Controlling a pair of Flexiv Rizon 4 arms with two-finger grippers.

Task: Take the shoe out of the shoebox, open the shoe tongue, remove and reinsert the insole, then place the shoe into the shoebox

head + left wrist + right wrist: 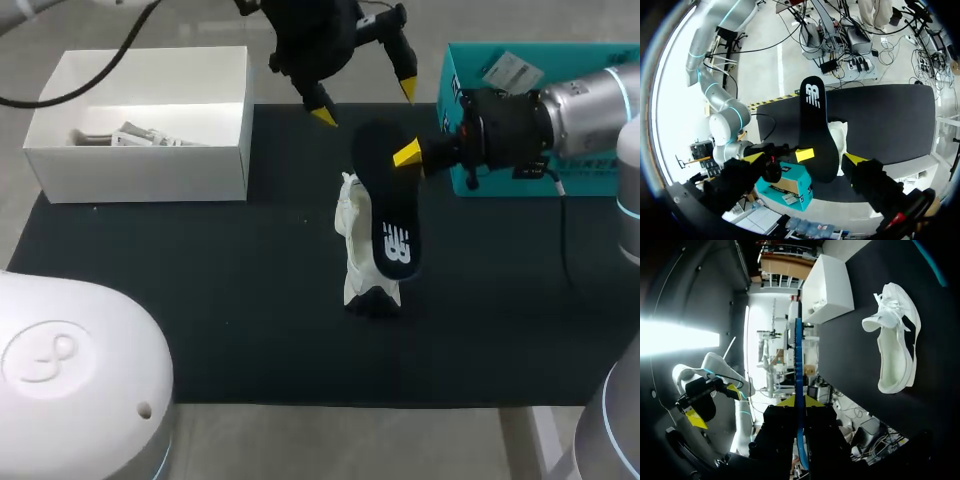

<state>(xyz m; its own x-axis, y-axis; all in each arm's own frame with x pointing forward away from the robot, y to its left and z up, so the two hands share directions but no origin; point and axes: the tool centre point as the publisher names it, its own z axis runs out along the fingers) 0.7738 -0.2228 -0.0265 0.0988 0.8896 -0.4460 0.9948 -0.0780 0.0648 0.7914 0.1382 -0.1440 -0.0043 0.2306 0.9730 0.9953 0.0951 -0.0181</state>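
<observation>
A white shoe (358, 250) lies on the black mat (200, 300), its opening toward the right wrist view, shoe (895, 345). My right gripper (408, 155) is shut on the toe end of a black insole (393, 225) with a white logo, and holds it over the shoe. In the right wrist view the insole (798, 355) shows edge-on as a thin blue line between my right gripper's (799, 401) yellow tips. My left gripper (365, 103) hangs open behind the insole, touching nothing. In its own view the insole (815, 125) lies ahead of the wide-open left gripper (805, 159), the shoe (838, 140) beside it.
An open white box (60, 150) with another white shoe inside stands at the mat's back left, seen too as the white box (830, 290). A teal shoebox (500, 110) sits at the back right, behind my right arm, teal box (787, 185).
</observation>
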